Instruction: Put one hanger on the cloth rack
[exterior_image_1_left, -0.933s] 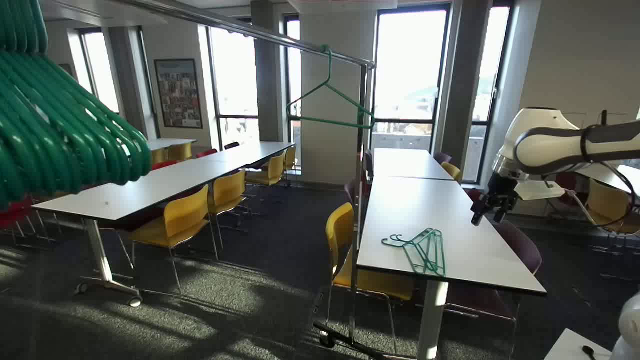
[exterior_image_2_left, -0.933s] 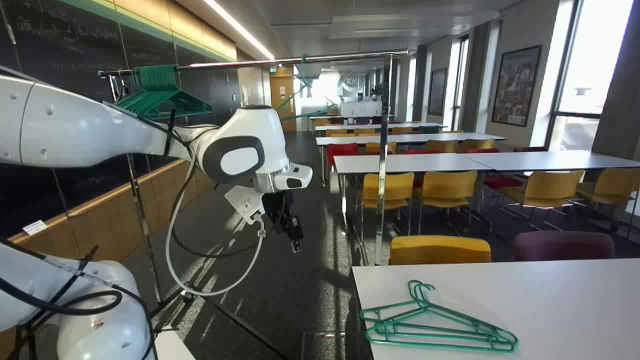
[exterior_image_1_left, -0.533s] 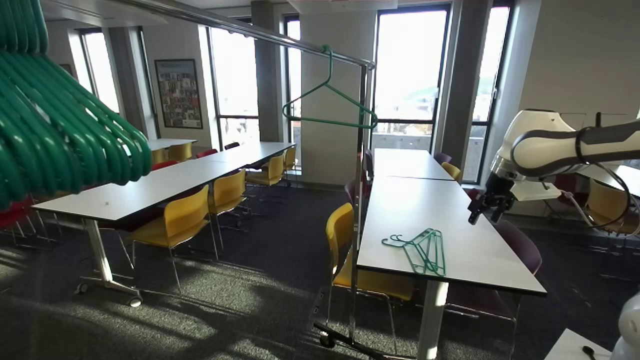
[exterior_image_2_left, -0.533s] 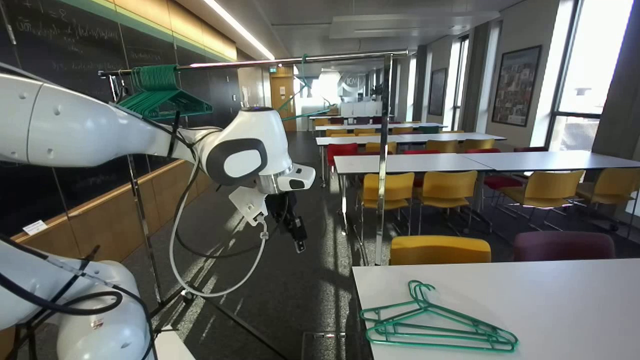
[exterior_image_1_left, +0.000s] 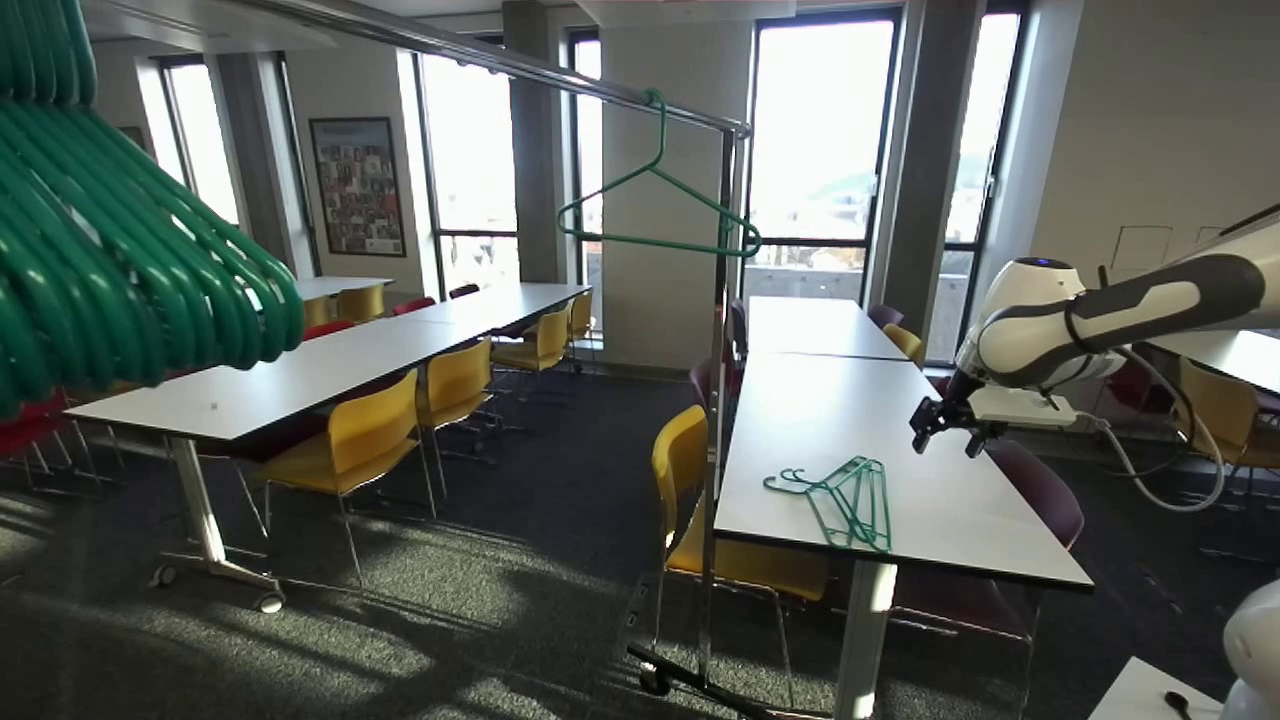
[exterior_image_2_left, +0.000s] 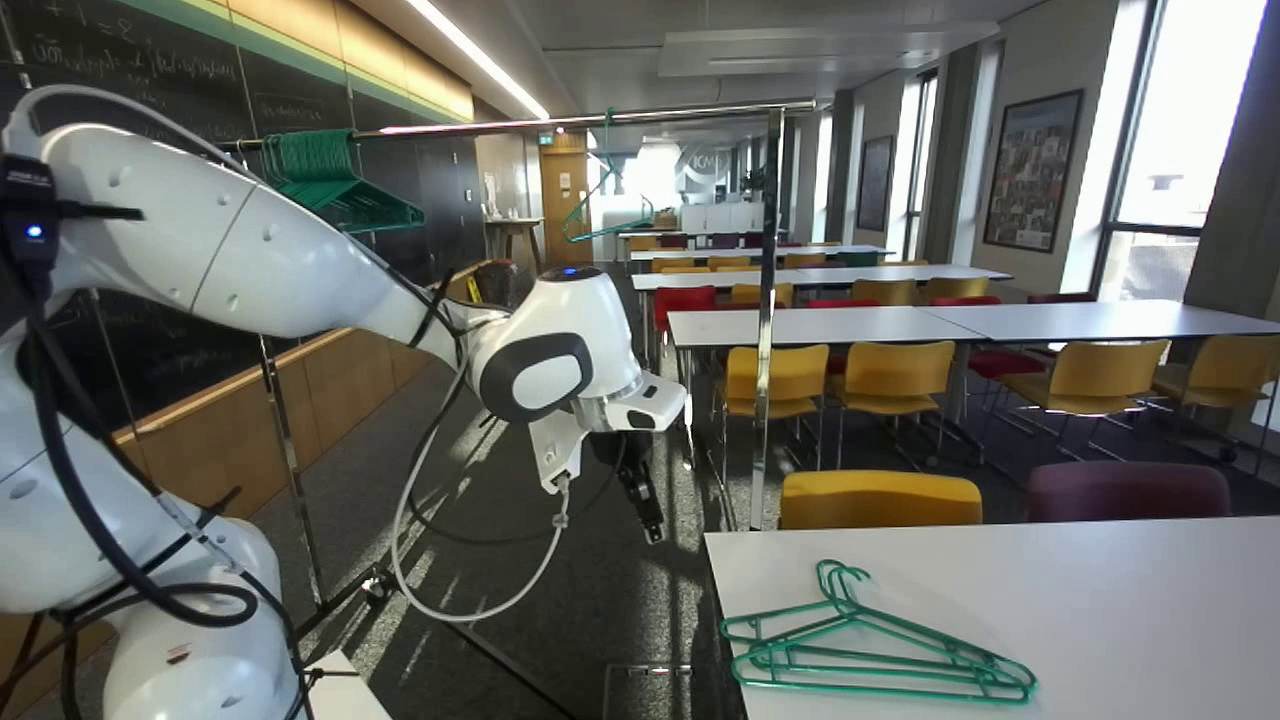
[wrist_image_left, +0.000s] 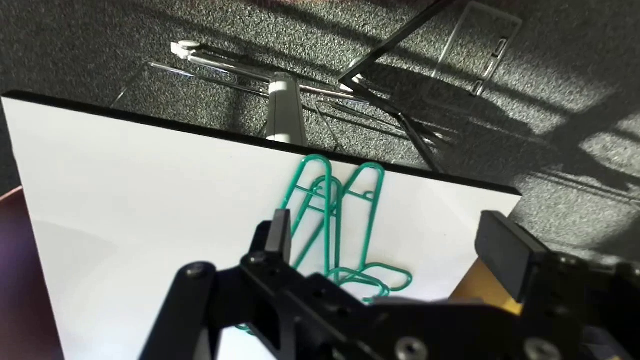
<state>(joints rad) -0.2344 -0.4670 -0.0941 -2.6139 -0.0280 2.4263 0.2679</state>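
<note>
Several green hangers lie overlapped on the white table, in both exterior views (exterior_image_1_left: 887, 505) (exterior_image_2_left: 885, 690) and in the wrist view (wrist_image_left: 327, 225). Their hooks show near my palm in the wrist view. My gripper (exterior_image_1_left: 949, 440) (exterior_image_2_left: 650, 520) is open and empty, above and apart from the hangers. In the wrist view the hangers appear between and beyond its spread fingers (wrist_image_left: 392, 245), closer to the left finger, which hides part of them. The cloth rack (exterior_image_1_left: 560, 76) (exterior_image_2_left: 700, 113) carries one single hanger (exterior_image_1_left: 650, 243) and a bunch of hangers (exterior_image_2_left: 335, 190) on its top bar.
The white table (exterior_image_1_left: 800, 420) has its near edge facing the rack upright (exterior_image_2_left: 766, 350). A yellow chair (exterior_image_1_left: 680, 470) stands beside the upright and a purple chair (exterior_image_1_left: 1035, 495) on the table's opposite side. Dark bars (wrist_image_left: 395, 45) lie on the floor past the table edge.
The arm has come lower and closer to the table with the hangers, its gripper still open. The single hanger on the rack swings slightly. The hangers on the table have not moved.
</note>
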